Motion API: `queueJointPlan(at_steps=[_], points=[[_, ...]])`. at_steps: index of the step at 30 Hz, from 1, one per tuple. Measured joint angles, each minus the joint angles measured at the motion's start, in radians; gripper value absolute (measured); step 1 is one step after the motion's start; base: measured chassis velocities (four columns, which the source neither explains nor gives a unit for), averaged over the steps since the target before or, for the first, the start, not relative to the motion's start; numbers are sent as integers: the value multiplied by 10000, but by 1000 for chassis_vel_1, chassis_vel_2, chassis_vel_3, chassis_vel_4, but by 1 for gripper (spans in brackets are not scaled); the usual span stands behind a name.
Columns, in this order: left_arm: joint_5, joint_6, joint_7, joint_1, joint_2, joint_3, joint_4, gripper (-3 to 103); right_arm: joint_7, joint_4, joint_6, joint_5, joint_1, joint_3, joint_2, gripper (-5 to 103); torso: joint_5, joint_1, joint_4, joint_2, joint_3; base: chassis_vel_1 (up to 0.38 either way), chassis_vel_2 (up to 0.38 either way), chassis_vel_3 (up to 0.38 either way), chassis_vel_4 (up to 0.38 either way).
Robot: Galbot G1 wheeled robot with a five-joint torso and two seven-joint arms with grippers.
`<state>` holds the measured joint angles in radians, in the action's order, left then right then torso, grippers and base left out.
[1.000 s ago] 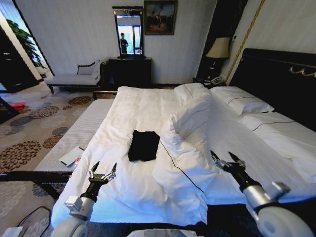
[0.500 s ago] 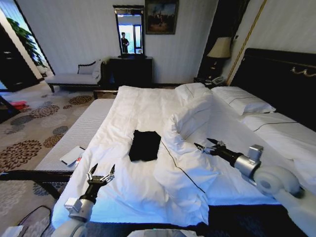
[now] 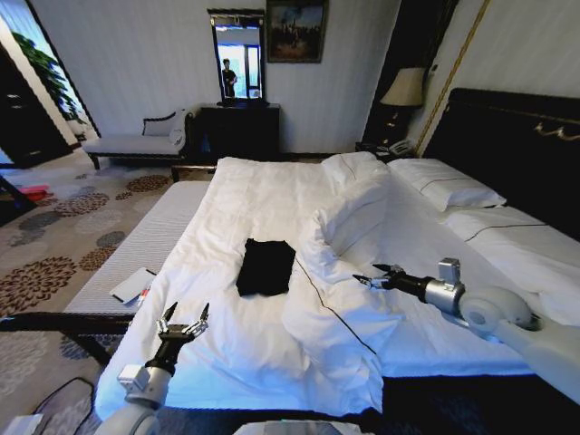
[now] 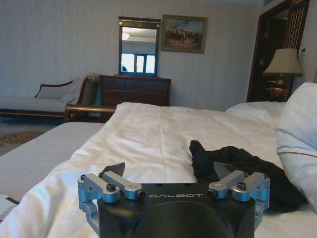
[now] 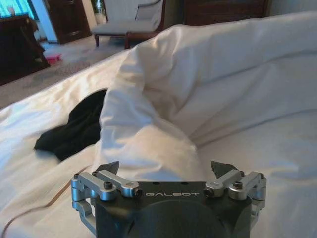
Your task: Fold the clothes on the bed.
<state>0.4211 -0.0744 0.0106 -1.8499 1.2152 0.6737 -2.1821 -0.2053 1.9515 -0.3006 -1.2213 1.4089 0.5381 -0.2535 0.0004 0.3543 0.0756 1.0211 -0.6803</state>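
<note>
Lying flat mid-bed, black clothes, open duvet around

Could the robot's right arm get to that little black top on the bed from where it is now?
Probably not straight across. The open right gripper hovers over the bed, and a raised fold of white duvet lies between it and the black top. It would likely need to reach over that fold.

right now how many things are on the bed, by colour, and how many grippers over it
black top: 1
white things, one pillow by the headboard, one beside it, the duvet bunched mid-bed: 3
grippers, left gripper open near the foot, right gripper open over the duvet: 2
total: 6
</note>
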Motion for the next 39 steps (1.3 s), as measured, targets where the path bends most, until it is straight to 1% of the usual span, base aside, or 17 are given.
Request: queueJointPlan(at_steps=[1, 2, 4, 5, 9, 13, 22, 26, 27, 28, 29, 30, 31, 34, 36, 37, 39], points=[[2, 11, 10, 24, -1, 3, -2, 100, -15, -171, -8, -11, -529, -583, -38, 100, -8, 0, -3, 0, 0, 0, 0, 0, 0], [3, 20, 28, 30, -1, 4, 0, 100, -16, -235, -10, -14, -720, -785, -65, 100, -5, 0, -1, 0, 0, 0, 0, 0, 0], [2, 53, 68, 55, -4, 13, -58, 100, -25, -634, -28, -63, -2235, -2260, -336, 100, -3, 1, -1, 0, 0, 0, 0, 0, 0], [2, 53, 68, 55, -4, 13, -58, 100, -25, -634, -28, -63, -2235, -2260, -336, 100, -3, 1, -1, 0, 0, 0, 0, 0, 0], [12, 86, 81, 49, -14, 120, -104, 100, -8, -1082, -97, -151, -4070, -4163, -810, 100, -4, 1, -4, 0, -1, 0, 0, 0, 0], [21, 89, 87, 32, -17, 165, -101, 100, 30, -1164, -222, -219, -4603, -4843, -962, 100, -5, 1, -4, -1, -1, 0, 0, 0, 0], [26, 85, 88, 91, 24, 142, 35, 100, 48, -1077, -271, 30, -4671, -5157, -1054, 101, -5, 0, 0, 0, -1, 0, 0, 0, 0], [43, 66, 91, 123, 42, 134, 87, 100, 89, -1013, -249, 201, -4601, -5099, -1061, 80, -5, 1, -2, 0, -1, 0, 0, 0, 0], [43, 66, 91, 123, 42, 134, 87, 100, 89, -1013, -249, 201, -4601, -5099, -1061, 80, -5, 1, -2, 0, -1, 0, 0, 0, 0], [62, 62, 91, 122, 53, 133, 112, 100, 117, -966, -238, 262, -4485, -4947, -1079, 74, -4, 1, -2, 0, 0, 0, 0, 0, 0], [71, 62, 91, 119, 53, 129, 122, 100, 139, -924, -238, 278, -4393, -4857, -1081, 74, -4, 0, -2, 0, -1, 0, 0, 0, 0], [85, 60, 91, 112, 41, 109, 137, 100, 175, -835, -238, 347, -4230, -4699, -1076, 69, -3, 0, -2, 0, -1, 0, 0, 0, 0], [85, 60, 91, 112, 41, 109, 137, 100, 175, -835, -238, 347, -4230, -4699, -1076, 69, -3, 0, -2, 0, -1, 0, 0, 0, 0], [108, 58, 91, 159, 17, 72, 163, 100, 305, -449, -301, 517, -3816, -4345, -988, 52, -3, 1, -1, 0, 0, 0, 0, 0, 0], [114, 58, 96, 193, 17, 58, 182, 100, 355, -265, -331, 570, -3643, -4202, -958, 47, -4, 1, -1, 0, 0, 0, 0, 0, 0], [116, 58, 97, 200, 17, 54, 185, 100, 367, -213, -337, 592, -3582, -4151, -950, 47, -5, 1, -2, 0, 0, 0, 0, 0, 0], [142, 58, 109, 219, 40, 46, 188, 100, 413, -47, -349, 696, -3221, -3878, -916, 36, -4, 0, -1, 0, 0, 0, 0, 0, 0]])
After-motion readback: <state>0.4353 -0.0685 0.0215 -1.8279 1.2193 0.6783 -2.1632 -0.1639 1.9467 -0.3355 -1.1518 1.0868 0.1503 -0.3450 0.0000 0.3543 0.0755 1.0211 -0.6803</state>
